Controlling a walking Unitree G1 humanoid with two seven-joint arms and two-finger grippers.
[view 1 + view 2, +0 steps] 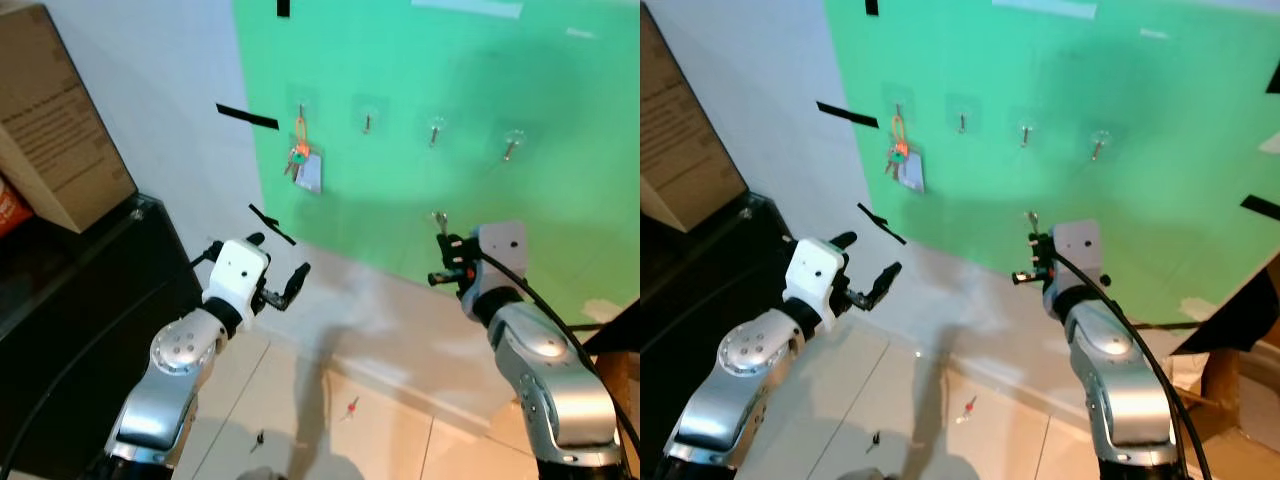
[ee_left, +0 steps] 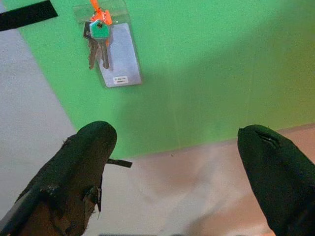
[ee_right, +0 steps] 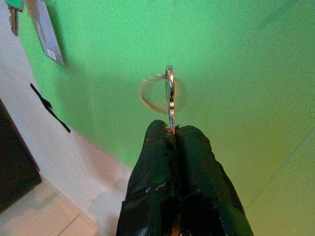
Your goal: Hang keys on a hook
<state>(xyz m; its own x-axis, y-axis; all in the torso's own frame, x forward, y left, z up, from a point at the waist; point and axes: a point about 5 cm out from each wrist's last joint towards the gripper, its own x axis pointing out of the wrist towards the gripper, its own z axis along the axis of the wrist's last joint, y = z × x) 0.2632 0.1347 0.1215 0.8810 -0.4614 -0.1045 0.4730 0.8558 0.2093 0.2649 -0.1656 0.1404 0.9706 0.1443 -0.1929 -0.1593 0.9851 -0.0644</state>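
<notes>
Green board (image 1: pixel 480 200) fills the upper right of my head view, white wall (image 1: pixel 170 90) to its left. Four hooks (image 1: pixel 367 122) run in a row across the board; the leftmost carries keys (image 1: pixel 297 157) on an orange loop with a clear tag (image 1: pixel 309 172) behind them. Black tape strips (image 1: pixel 247 117) sit on the wall beside that hook.

My right gripper (image 3: pixel 172 132) is at centre right, fingers pressed together on a key ring (image 3: pixel 170 96), held upright before the board, below the row of hooks. Whether it touches the board I cannot tell.

My left gripper (image 2: pixel 177 142) is at lower left, fingers spread wide, holding nothing.

Cardboard box (image 1: pixel 55 130) sits upper left on a black cabinet (image 1: pixel 80 320). Tiled floor (image 1: pixel 390 430) below, with two small bits (image 1: pixel 351 408) lying on it, too small to identify.
</notes>
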